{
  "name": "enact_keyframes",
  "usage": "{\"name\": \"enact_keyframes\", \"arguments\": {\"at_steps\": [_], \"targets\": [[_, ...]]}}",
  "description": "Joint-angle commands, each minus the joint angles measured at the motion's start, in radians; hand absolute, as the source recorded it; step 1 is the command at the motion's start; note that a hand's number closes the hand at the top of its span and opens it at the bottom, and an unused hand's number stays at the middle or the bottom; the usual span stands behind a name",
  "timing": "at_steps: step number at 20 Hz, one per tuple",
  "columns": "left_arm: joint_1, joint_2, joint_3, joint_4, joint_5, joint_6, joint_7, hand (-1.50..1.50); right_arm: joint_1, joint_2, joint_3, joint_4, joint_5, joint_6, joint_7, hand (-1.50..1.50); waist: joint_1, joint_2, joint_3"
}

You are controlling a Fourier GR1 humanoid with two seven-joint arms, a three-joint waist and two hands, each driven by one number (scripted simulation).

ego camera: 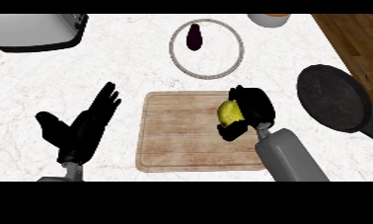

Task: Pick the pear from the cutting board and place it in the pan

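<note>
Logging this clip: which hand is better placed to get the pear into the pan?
The right hand: it is already curled round the pear and nearer the pan. The left hand rests open, left of the cutting board.

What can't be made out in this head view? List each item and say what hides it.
- Yellow-green pear: its right side is covered by the black right hand curled round it; whether it has left the wooden cutting board is unclear.
- Silver toaster: cut off by the left and top edges.
- Round dark pan: its right rim runs past the right edge.
- White bowl: mostly cut off by the top edge.
</note>
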Motion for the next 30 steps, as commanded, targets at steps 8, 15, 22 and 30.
{"name": "enact_keyframes", "arguments": {"at_steps": [8, 15, 22, 30], "targets": [[0.005, 0.012, 0.002, -0.035, 0.016, -0.024, 0.017, 0.0, 0.271, 0.04, 0.03, -0.655, 0.212, -0.246, 0.39, 1.5, 0.031, 0.019, 0.001], [-0.089, 0.004, 0.005, 0.041, 0.02, -0.067, 0.011, 0.0, 0.508, 0.073, 0.037, -0.933, 0.13, -0.399, 0.381, 1.5, 0.074, 0.039, 0.002], [-0.095, -0.023, -0.013, 0.048, -0.007, -0.077, 0.002, 0.0, 0.496, -0.083, -0.294, -0.779, -0.153, -0.482, 0.164, 1.5, 0.095, 0.044, 0.003], [-0.131, -0.055, -0.002, 0.098, -0.045, -0.053, -0.004, 0.0, 0.368, -0.172, -0.478, -0.474, -0.217, -0.591, -0.009, 1.5, 0.099, 0.045, 0.003]]}}
